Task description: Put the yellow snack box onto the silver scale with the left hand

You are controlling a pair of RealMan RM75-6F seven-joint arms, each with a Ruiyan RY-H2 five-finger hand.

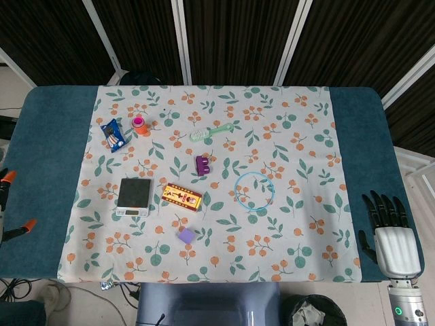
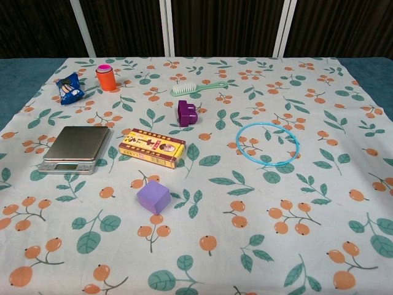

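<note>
The yellow snack box (image 1: 182, 197) is lying flat just beside the silver scale (image 1: 134, 195), its long axis pointing toward the scale, while the right hand (image 1: 389, 227) is resting far away with fingers apart, holding nothing, and the left hand is showing at the left edge.

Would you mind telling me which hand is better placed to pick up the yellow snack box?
Left, probably: the yellow snack box lies left of centre beside the silver scale, while the right hand rests off the right edge.
</note>
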